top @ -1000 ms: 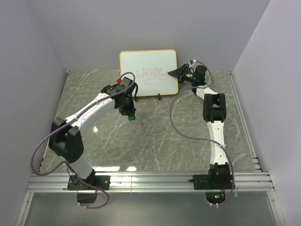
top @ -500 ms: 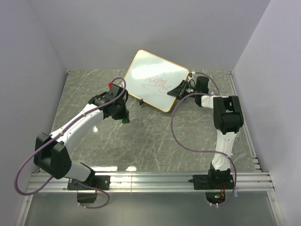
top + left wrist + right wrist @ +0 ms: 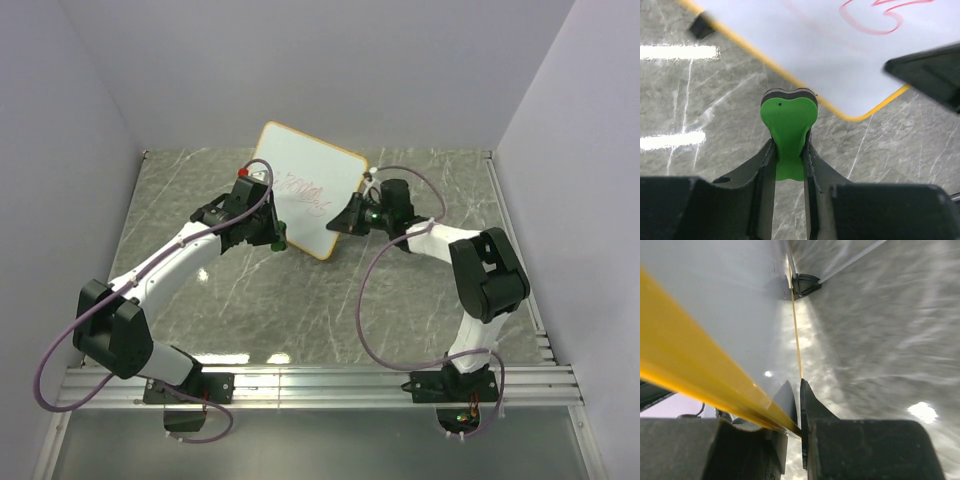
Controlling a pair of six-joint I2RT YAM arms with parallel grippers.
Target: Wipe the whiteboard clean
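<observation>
The whiteboard, white with an orange-yellow frame and red scribbles, is held tilted above the table at the back centre. My right gripper is shut on its right edge; in the right wrist view the yellow frame runs between the jaws. My left gripper is shut on the green eraser, just below the board's lower left edge. In the left wrist view the eraser tip sits close under the yellow frame, with red scribble above.
The grey marble table is bounded by pale walls at the back and sides. A metal rail runs along the near edge with both arm bases on it.
The right gripper has carried the whiteboard left and nearer, turning it further. The left gripper with the eraser has stayed in about the same place, now close to the board's lower edge.
</observation>
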